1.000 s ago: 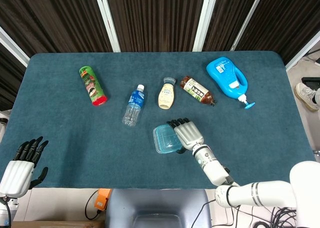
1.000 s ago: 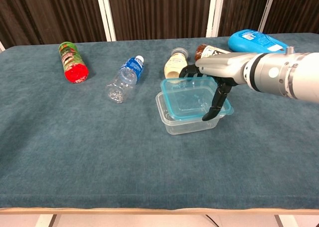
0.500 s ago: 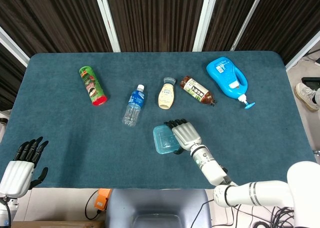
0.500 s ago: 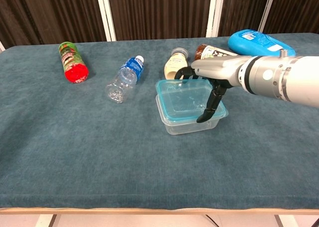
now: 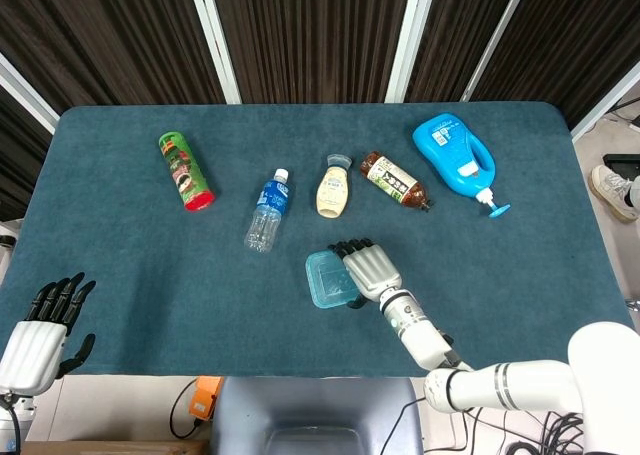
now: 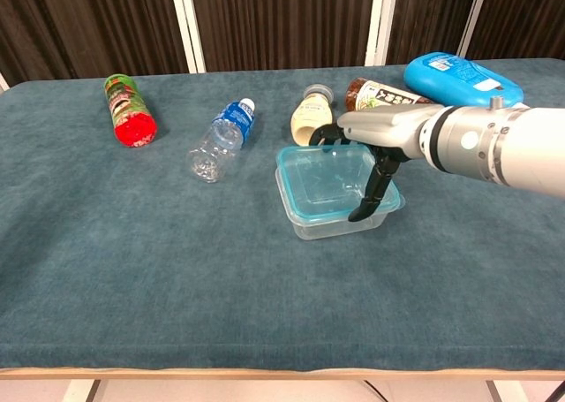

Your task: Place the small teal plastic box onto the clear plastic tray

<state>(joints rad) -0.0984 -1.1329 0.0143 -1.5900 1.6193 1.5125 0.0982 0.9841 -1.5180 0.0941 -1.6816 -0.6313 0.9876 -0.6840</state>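
The right hand (image 6: 375, 159) is gripping the small teal plastic box (image 6: 331, 178), fingers curled over its far rim and thumb at its near edge, seating it on the clear plastic tray (image 6: 340, 225) beneath. Next, I'd judge, comes spreading the fingers and lifting away.

Left robot hand (image 5: 40, 327) partly cropped

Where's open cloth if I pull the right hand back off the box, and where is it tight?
Bare cloth lies right of the teal box and clear tray, below the blue detergent bottle, and along the near edge. The right hand still grips the box. Tight behind: mayonnaise bottle, tea bottle, water bottle. The left hand sits off the table's near-left corner.
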